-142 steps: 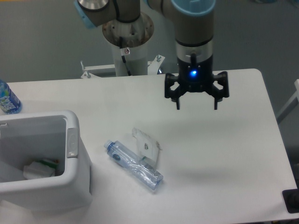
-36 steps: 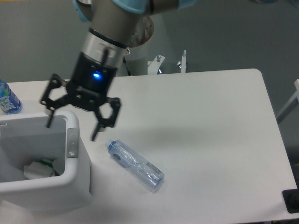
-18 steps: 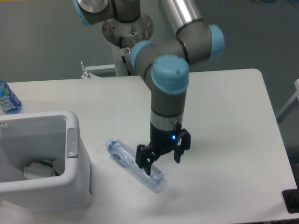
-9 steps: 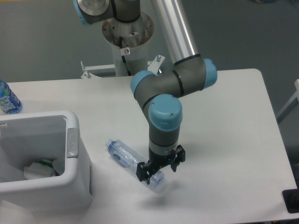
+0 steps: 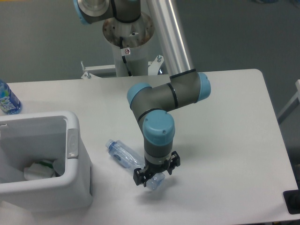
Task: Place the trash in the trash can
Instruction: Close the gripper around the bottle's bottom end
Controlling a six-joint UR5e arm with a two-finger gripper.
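Observation:
A crushed clear plastic bottle (image 5: 123, 154) with a blue cap lies flat on the white table, cap toward the trash can. My gripper (image 5: 156, 169) is low over the bottle's right end, pointing straight down. Its fingers stand apart on either side of that end, so it is open. The arm's wrist hides part of the bottle. The trash can (image 5: 71, 140), a large white bin, stands at the left front. A crumpled clear-white wrapper (image 5: 57, 166) lies inside the trash can beside other white litter.
An upright bottle with a blue label (image 5: 7, 98) stands at the far left edge. The robot's base column (image 5: 129, 51) rises behind the table. The table's right edge (image 5: 276, 140) runs down the right side.
The wrapper left the table and now lies in the bin. The gripper swung from the bin to the bottle and has sunk lower around its right end; the bottle has barely moved.

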